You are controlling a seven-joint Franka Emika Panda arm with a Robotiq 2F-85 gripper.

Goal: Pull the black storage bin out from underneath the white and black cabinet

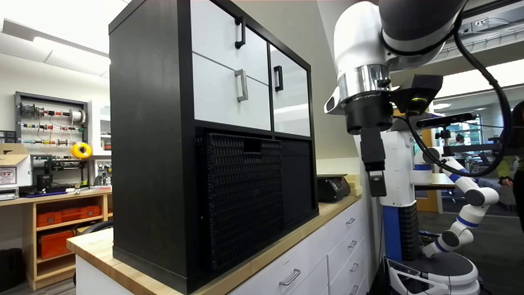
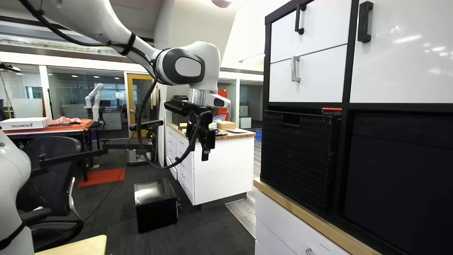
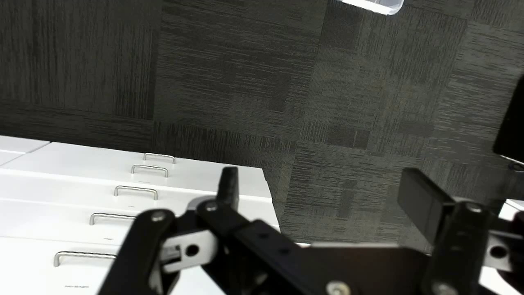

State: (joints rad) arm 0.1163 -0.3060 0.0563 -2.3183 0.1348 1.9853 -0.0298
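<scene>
One black two-fingered gripper [image 3: 322, 190]: spread wide, holding nothing, well apart from its target. One boxy black storage bin [image 1: 245, 200] with ribbed, woven-looking walls: at lower left within one tall black-framed cabinet [image 1: 186, 131], its face apparently a little proud but its bulk inside; no grasp made, most of the pull seemingly left to do. On the cabinet, counted: three flat white fronts [image 2: 400, 63], two slim black handles [image 2: 363, 23], one slim silver-coloured handle [image 1: 245, 86].
</scene>
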